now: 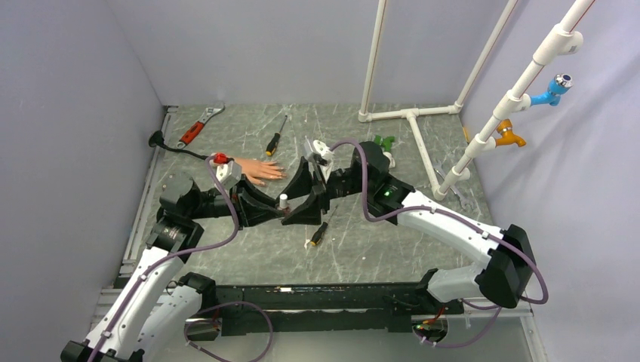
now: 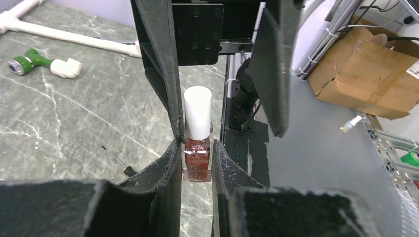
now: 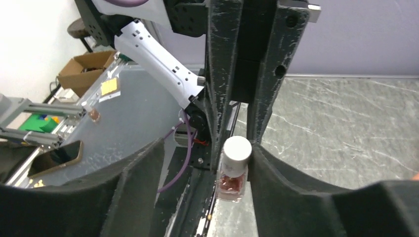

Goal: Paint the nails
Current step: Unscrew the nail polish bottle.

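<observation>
Looks like uncapping: left hand clamps the polish bottle, right hand sits open around its cap, next close and twist

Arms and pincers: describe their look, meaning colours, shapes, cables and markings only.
The left arm and right arm have white shells with black joints. A purple cable loops along each. The right arm carries a small green light. The left pincer and right pincer have matte black, wedge-shaped fingers with rough, scuffed surfaces.
</observation>
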